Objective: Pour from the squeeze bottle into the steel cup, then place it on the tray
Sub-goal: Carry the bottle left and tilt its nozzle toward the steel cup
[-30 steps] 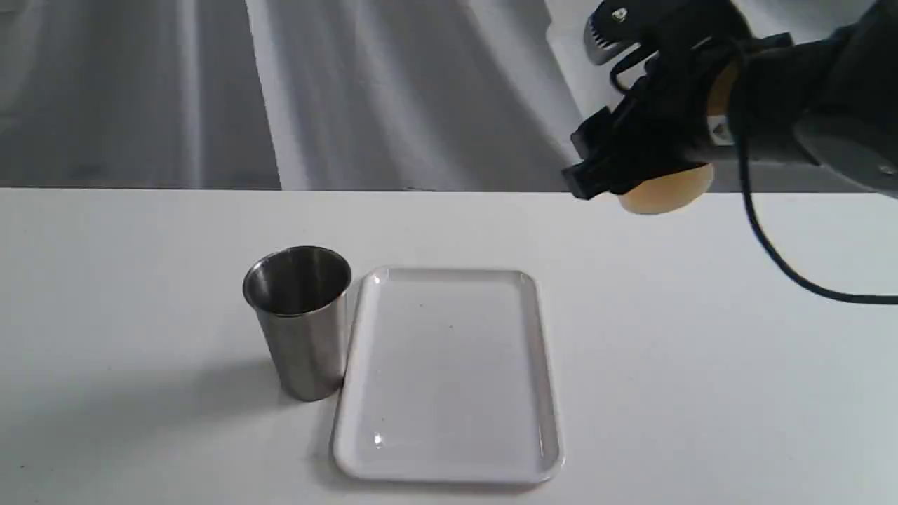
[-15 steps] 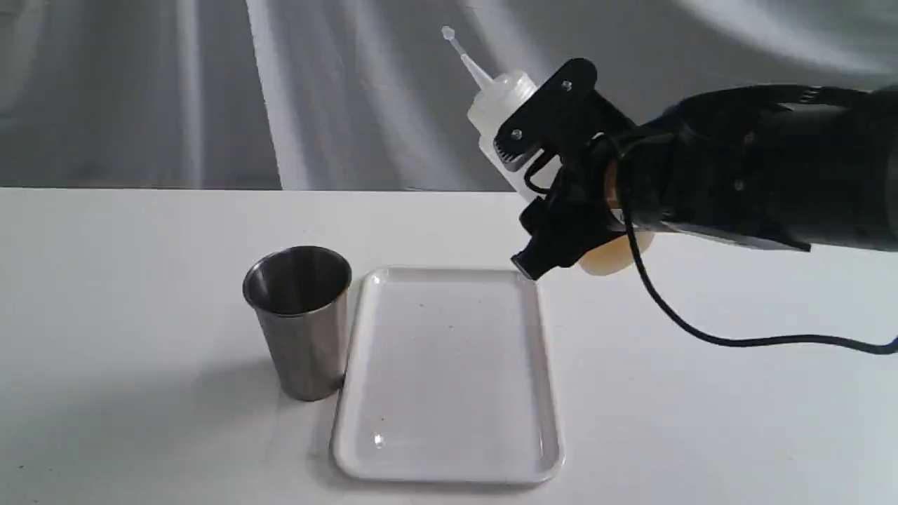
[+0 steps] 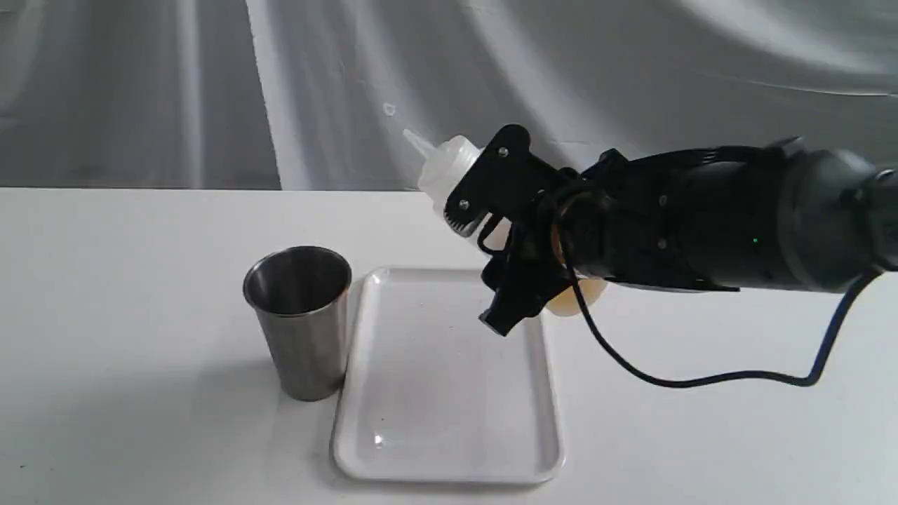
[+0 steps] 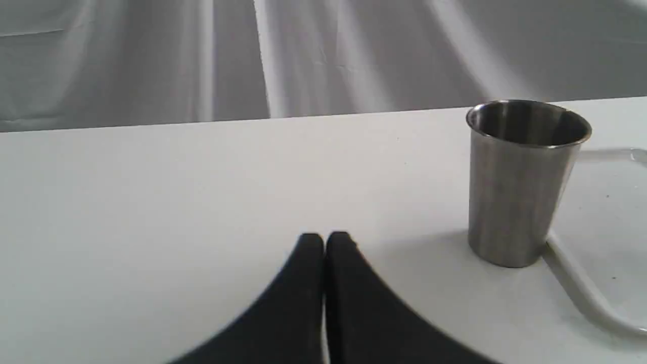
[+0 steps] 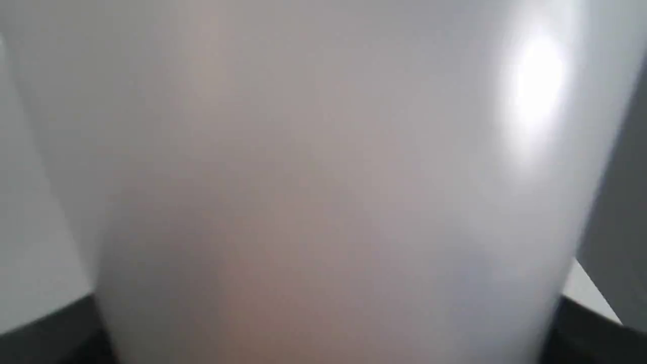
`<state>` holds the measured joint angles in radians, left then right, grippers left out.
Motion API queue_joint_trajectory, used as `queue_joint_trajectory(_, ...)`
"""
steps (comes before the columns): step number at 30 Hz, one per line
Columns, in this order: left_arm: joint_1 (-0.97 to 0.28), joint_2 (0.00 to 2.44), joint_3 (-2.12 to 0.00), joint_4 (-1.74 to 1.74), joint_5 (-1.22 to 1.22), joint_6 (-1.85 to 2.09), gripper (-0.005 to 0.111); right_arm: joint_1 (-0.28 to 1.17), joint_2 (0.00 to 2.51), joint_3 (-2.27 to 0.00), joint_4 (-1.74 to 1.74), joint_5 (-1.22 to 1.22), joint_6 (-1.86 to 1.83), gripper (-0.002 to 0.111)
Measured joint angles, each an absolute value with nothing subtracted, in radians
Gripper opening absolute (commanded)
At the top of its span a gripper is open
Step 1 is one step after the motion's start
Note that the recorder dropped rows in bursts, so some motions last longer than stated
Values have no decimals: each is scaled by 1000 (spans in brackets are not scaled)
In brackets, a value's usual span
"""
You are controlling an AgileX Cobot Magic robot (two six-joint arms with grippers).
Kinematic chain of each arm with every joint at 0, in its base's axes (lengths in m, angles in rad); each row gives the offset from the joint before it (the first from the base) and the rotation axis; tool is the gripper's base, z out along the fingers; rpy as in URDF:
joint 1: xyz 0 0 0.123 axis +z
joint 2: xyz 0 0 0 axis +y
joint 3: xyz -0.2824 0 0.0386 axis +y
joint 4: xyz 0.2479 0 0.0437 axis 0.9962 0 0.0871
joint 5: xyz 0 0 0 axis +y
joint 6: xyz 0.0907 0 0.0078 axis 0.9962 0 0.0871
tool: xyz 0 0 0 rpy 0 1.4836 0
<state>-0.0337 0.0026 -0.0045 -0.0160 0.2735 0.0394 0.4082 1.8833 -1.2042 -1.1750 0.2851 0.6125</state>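
Glossy white tray (image 3: 342,421), low-rimmed, lies flat. Just beside its left edge stands the tapered brushed-steel cup (image 3: 303,330), dark inside. Above the tray's far right corner my right gripper (image 3: 491,245) clamps the translucent squeeze bottle (image 3: 443,172), nozzle tilted cupward, amber liquid at its base. Only the left wrist view shows my left gripper (image 4: 324,242), pressed closed

Test-lab setup: white table (image 3: 140,294) w/ grey cloth backdrop (image 3: 351,84).
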Motion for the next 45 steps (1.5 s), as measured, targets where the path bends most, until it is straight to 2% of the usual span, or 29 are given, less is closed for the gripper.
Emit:
queue_joint_trajectory(19,-34,3,-4,-16,274,39,0,490,1906,-1209,-1276,427,617,0)
queue_joint_trajectory(30,-34,3,-4,-16,274,39,0,527,1968,-1342,-1302,625,536,0)
queue_joint_trajectory(45,-34,3,-4,-16,274,39,0,558,1992,-1366,-1397,628,449,0)
